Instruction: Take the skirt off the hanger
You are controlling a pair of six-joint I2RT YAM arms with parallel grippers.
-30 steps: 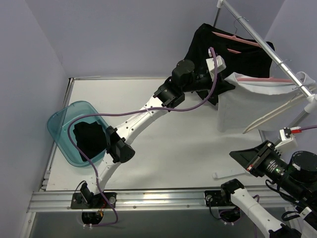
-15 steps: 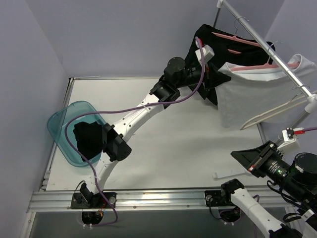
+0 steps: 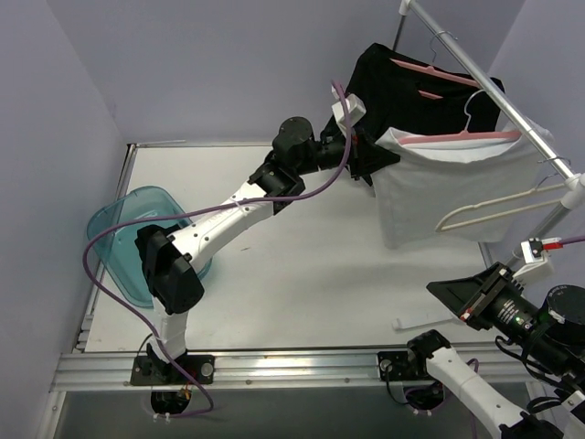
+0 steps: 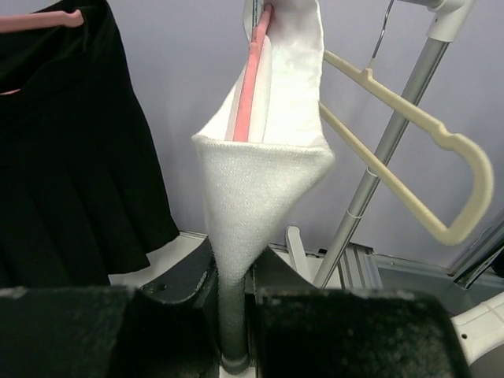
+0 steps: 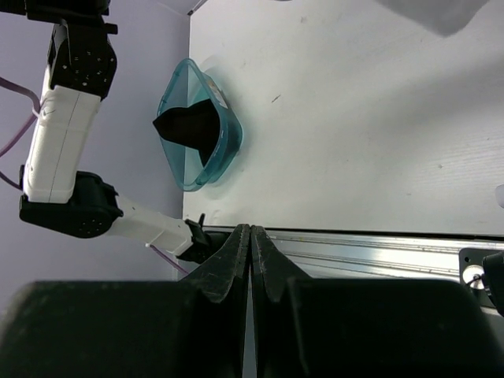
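The left fingers (image 4: 87, 331) look blurry up close, and from above they are hard to pick out against the black cloth (image 3: 402, 91). The left arm (image 3: 219, 224) covers part of the blue tub (image 3: 110, 229). The pink hanger (image 4: 250, 87) is cut off on top.

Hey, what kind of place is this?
Probably a robot lab test cell: plain walls box in a white table, a robot arm is bolted at its edge, and a gripper holds a white skirt on a pink hanger beside a garment rail.
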